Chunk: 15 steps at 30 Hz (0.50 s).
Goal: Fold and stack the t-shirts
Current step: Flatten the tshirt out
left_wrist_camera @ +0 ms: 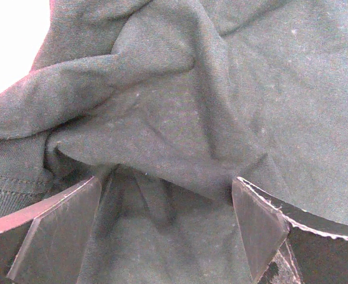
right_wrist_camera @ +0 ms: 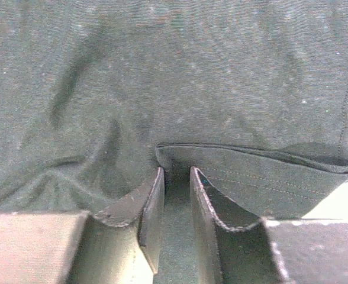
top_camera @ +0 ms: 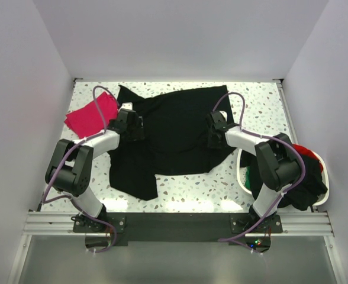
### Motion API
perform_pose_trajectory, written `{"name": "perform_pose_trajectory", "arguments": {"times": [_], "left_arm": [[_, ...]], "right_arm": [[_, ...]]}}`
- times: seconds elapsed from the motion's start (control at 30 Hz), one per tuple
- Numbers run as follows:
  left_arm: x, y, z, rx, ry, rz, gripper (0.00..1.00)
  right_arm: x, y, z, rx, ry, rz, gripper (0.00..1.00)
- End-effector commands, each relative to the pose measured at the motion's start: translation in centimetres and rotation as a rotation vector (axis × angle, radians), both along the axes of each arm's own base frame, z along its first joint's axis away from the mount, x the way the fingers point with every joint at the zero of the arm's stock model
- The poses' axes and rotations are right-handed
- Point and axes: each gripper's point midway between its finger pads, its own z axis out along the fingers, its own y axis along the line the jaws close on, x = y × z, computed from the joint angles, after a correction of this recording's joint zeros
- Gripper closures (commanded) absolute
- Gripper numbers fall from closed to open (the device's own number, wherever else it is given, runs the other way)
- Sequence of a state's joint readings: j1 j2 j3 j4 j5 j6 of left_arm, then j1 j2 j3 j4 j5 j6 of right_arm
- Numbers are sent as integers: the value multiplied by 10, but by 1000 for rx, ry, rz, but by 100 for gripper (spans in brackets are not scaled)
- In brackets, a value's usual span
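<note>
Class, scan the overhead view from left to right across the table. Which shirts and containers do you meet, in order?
pink t-shirt → black t-shirt → white basket holding more clothes

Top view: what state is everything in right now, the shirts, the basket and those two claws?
black t-shirt, spread on the table, rumpled, not folded.
pink t-shirt, folded flat at the table's left.
basket, holding a loose heap of clothes, unfolded.
left gripper, open wide over bunched black cloth.
right gripper, jaws nearly together at the black shirt's hem; grip unclear.
</note>
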<state>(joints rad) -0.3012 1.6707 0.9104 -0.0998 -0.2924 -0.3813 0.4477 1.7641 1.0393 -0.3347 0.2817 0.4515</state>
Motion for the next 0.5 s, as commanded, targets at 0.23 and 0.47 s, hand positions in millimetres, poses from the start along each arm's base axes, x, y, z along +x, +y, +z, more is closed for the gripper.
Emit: {"name": "perform_pose_trajectory", "arguments": {"times": [0.23,0.47], "left_arm": [[4,8,11,11,-32,11,3],[3,8,14,10,-41,12,3]], "right_arm": [[14,-13,15,-18,-46,-47,92],[9,-19,25,-32,-59,-55,100]]}}
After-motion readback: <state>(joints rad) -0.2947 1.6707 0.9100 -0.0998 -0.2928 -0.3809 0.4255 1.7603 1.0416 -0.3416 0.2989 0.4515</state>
